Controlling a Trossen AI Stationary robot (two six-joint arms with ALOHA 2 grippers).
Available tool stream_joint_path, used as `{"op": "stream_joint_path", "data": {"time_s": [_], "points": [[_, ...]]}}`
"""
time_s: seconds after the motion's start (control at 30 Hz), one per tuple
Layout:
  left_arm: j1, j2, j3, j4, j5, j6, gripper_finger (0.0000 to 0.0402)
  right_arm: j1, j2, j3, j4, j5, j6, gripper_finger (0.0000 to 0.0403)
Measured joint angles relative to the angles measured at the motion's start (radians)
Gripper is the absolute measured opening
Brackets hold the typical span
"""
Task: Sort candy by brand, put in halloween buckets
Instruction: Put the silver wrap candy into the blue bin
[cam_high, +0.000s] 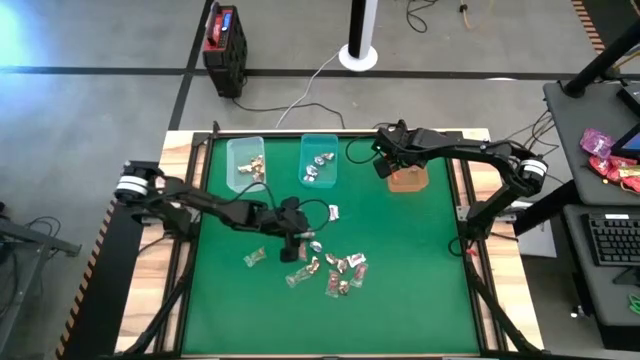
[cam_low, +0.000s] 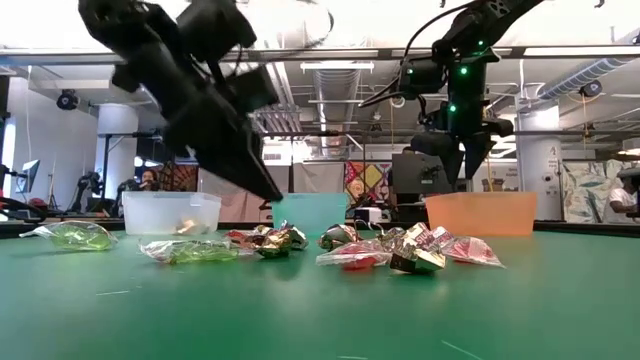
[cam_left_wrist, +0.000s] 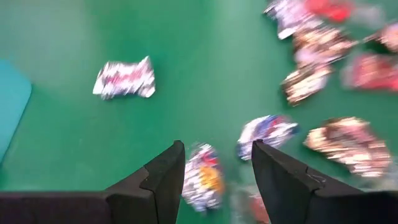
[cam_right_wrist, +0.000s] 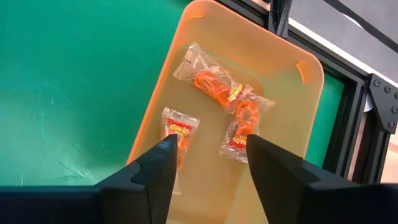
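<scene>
A loose pile of wrapped candy (cam_high: 335, 270) lies on the green mat near its middle; it also shows in the low view (cam_low: 390, 250). My left gripper (cam_left_wrist: 217, 149) is open and hovers just over the pile's left side (cam_high: 296, 245), its fingers standing either side of a silvery-white sweet (cam_left_wrist: 202, 177) without touching it. The clear bin (cam_high: 245, 160), teal bin (cam_high: 320, 160) and orange bin (cam_high: 408, 178) stand in a row along the far edge. My right gripper (cam_right_wrist: 208, 143) is open and empty above the orange bin (cam_right_wrist: 311, 106), which holds several orange-printed sweets (cam_right_wrist: 214, 84).
One silvery sweet (cam_high: 333, 211) lies alone between the pile and the teal bin, and a clear-wrapped one (cam_high: 253, 258) lies left of the pile. A red-and-black box (cam_high: 225, 35) stands on the floor beyond the table. Pink and yellow packets (cam_high: 610, 160) lie on the side desk.
</scene>
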Motion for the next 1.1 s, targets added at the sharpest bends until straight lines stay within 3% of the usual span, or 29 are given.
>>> {"op": "stream_joint_path", "data": {"time_s": [0.3,0.5,0.8,0.93,1.1], "points": [[0.028,0.127,0.001,0.024,0.002,-0.025,0.0165,0.0,0.0,0.0,0.003,-0.001,-0.002,0.0196],[0.028,0.131,0.001,0.035,0.003,-0.034,0.0128,0.005,0.0,-0.002,0.004,0.001,-0.002,0.0196],[0.029,0.066,0.0,0.048,0.0,-0.003,0.0049,0.019,0.0,-0.023,0.022,0.0,-0.002,0.0196],[0.031,0.002,0.0,0.049,-0.001,0.043,0.0033,0.022,0.0,-0.027,0.024,0.0,-0.002,0.0196],[0.084,-0.108,0.0,0.057,-0.121,0.149,0.0032,0.022,0.0,-0.028,0.032,0.0,-0.002,0.0196]]}}
